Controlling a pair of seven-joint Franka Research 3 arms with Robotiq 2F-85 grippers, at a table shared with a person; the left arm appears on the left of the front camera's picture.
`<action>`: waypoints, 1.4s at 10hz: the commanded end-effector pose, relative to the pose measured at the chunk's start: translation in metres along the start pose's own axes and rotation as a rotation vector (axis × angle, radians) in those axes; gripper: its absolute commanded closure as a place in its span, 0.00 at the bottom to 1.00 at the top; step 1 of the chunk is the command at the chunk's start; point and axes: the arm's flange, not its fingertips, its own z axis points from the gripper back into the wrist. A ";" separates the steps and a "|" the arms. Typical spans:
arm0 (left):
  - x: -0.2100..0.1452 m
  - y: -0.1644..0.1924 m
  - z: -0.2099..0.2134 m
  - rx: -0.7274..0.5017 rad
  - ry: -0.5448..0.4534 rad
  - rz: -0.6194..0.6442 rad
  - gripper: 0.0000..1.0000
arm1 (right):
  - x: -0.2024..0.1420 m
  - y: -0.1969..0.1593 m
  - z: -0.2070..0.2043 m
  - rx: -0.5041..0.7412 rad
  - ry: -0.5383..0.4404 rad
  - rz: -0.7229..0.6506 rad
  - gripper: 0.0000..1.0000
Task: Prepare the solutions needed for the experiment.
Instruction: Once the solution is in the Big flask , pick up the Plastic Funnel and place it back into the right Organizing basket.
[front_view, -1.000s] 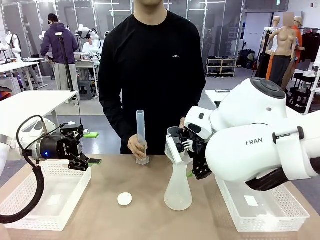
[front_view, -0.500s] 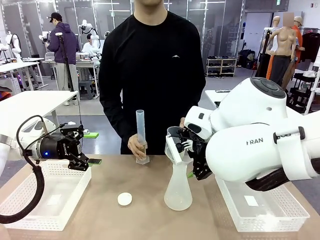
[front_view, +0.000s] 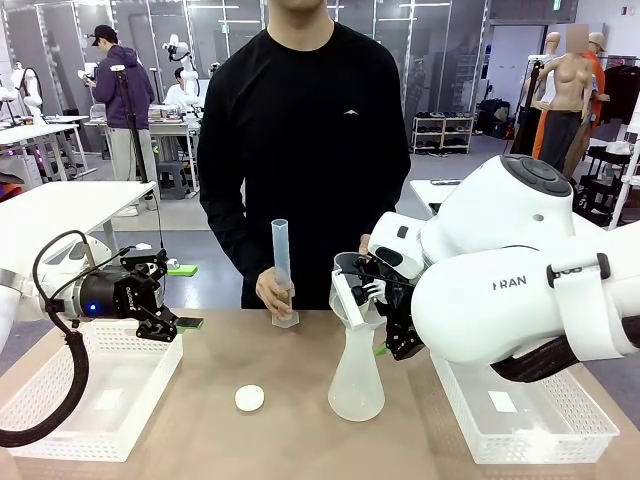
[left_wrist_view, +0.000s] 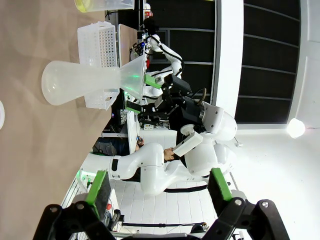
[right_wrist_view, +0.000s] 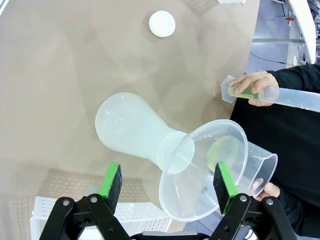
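Your left gripper (left_wrist_view: 159, 175) and right gripper (right_wrist_view: 167, 170) have jaws apart; the solution (right_wrist_view: 244, 91) sloshes, so hold its cylinder (right_wrist_view: 295, 99) upright, low.

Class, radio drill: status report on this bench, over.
Left gripper: jaws open, over left basket. Right gripper: jaws open, straddling funnel on flask. Solution in cylinder, person's hand holding it. Beaker beside funnel rim.
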 end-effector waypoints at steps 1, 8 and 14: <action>0.000 -0.002 0.000 -0.006 0.005 0.005 0.00 | 0.000 0.000 0.000 0.000 0.000 0.000 0.08; 0.000 -0.002 0.000 -0.006 0.005 0.005 0.00 | -0.043 -0.072 0.113 -0.051 0.098 -0.467 0.08; 0.000 -0.002 0.000 -0.006 0.005 0.005 0.00 | -0.153 -0.072 0.123 0.146 0.446 -0.980 0.08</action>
